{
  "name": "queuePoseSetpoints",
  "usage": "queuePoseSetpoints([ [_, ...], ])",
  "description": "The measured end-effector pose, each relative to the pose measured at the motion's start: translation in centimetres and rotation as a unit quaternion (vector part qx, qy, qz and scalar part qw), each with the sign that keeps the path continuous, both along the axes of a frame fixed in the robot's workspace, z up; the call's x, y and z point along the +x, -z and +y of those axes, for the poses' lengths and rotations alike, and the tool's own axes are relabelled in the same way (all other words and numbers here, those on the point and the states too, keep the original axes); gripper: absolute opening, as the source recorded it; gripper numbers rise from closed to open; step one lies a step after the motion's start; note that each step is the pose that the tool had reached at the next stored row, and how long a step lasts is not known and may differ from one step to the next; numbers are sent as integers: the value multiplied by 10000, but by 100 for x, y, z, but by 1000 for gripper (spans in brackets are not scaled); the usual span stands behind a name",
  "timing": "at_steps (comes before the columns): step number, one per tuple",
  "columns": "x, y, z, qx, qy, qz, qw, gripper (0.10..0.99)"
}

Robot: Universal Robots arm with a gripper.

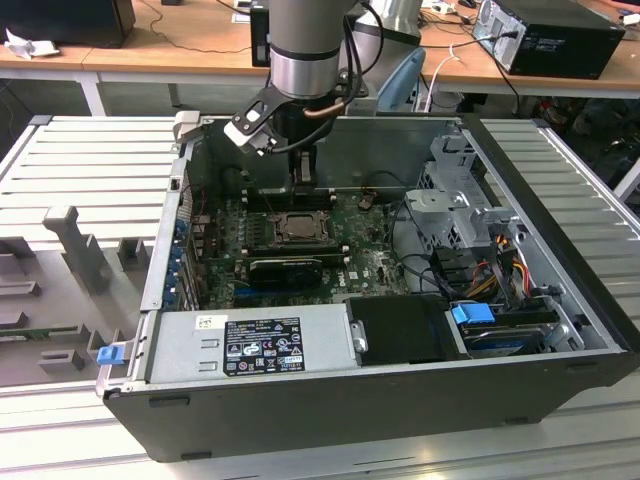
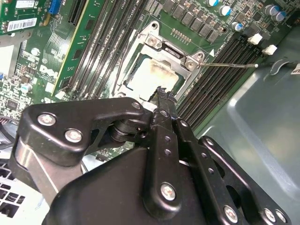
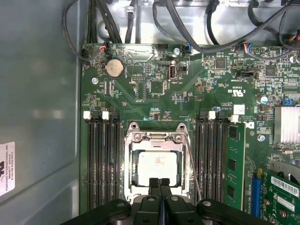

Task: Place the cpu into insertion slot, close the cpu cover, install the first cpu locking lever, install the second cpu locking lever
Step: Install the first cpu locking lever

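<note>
End effector [image 3: 159,182] — fingers pressed together, empty | cpu [image 3: 157,165] seated | cpu cover [image 3: 157,137] flat around it

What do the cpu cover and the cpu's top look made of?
The cpu cover: likely bare stamped metal, silver-grey, glinting along its edges. The cpu: top seems dull pale metal, smudged whitish in the middle; the look leaves it open.

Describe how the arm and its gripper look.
The arm is a grey cylinder with a silver ring and a white block at its wrist. The gripper is matte black, rounded linkage bars joined by silver screws, with two slim fingers.
</note>
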State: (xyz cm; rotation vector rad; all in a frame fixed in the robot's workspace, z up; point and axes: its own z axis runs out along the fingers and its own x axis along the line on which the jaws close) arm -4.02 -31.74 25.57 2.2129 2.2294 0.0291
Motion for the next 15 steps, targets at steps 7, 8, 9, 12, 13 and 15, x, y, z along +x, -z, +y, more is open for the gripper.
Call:
queuePoseSetpoints([
  [7,0,-16,0,0,0,0,10000,106],
  [8,0,-19,0,1,0,0,10000,106],
  [9,0,-30,0,-1,0,1,10000,106],
  [12,1,-142,1,-5,-1,0,10000,106],
  [13,0,-200,1,-5,0,0,10000,106],
  [15,0,-247,1,-5,0,0,10000,106],
])
